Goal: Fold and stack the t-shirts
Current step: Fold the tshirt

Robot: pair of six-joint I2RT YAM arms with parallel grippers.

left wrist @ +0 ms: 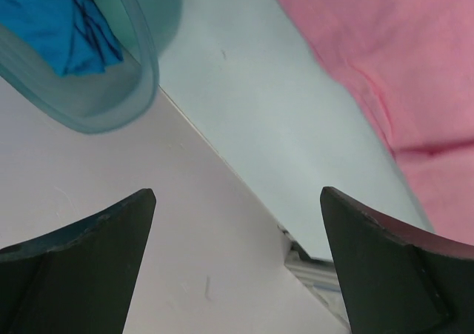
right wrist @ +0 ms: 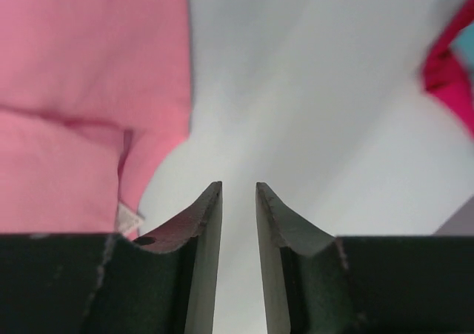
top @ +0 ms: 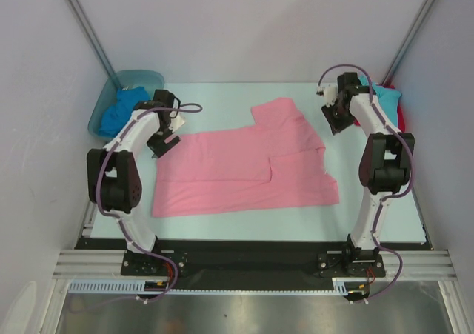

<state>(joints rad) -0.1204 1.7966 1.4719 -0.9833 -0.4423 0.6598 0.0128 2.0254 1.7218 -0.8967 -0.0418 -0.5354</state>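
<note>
A pink t-shirt (top: 244,171) lies spread on the table's middle, one sleeve reaching toward the back and part of the cloth folded over. My left gripper (top: 166,140) hovers by the shirt's left edge, jaws wide apart (left wrist: 237,193) and empty; pink cloth (left wrist: 400,67) shows to their right. My right gripper (top: 332,118) hangs off the shirt's back right corner, its jaws (right wrist: 238,186) a narrow gap apart with nothing between, the pink shirt (right wrist: 89,89) on their left. A royal blue shirt (top: 122,110) fills the tub. Turquoise (top: 386,95) and red (top: 401,115) shirts lie bunched at the back right.
A blue-green translucent tub (top: 144,77) stands at the back left corner, its rim (left wrist: 111,108) close to my left fingers. White walls enclose the table on three sides. The red cloth (right wrist: 448,71) sits just right of my right gripper.
</note>
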